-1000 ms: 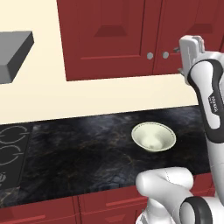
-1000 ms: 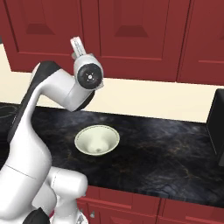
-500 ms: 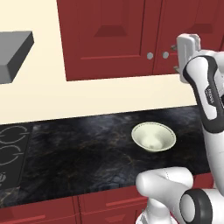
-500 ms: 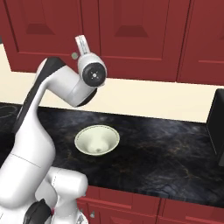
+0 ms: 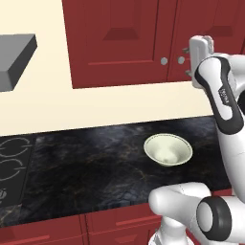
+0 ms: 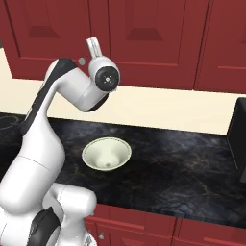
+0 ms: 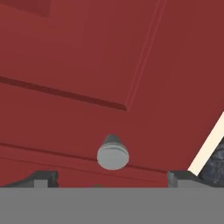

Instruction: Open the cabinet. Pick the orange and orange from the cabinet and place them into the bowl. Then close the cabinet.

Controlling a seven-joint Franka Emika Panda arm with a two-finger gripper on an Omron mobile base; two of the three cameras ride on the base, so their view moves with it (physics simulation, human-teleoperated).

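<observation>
My gripper (image 7: 111,177): jaws spread wide, nothing between them yet; the two dark finger tips stand either side of a grey knob in the hand view.

My hand (image 5: 200,61): raised to the lower edge of the cabinet, just in front of the door.

What has changed: over the last second my arm has moved up and in toward the door; in the left base view my hand now sits higher and closer to the knobs than it did. The jaws have stayed as wide as they were.

What that means: I judge this as the approach for the first step, opening the cabinet. The knob is lined up between my finger tips, so closing on it looks like the next thing, then a pull.

Knob (image 7: 113,155): round, grey, close ahead and roughly centred; not touched as far as I can tell.

Cabinet (image 5: 119,43): dark red, both doors shut.

Knobs counted: two (image 5: 164,61), side by side where the doors meet, in the left base view.

Oranges: none to be counted; I take them to be behind the shut doors.

Bowl (image 5: 155,141): one, cream-white, holding nothing, on the black counter (image 5: 86,162) below and well apart from my hand.

Stove top (image 5: 12,165): one, at the counter's left end.
</observation>
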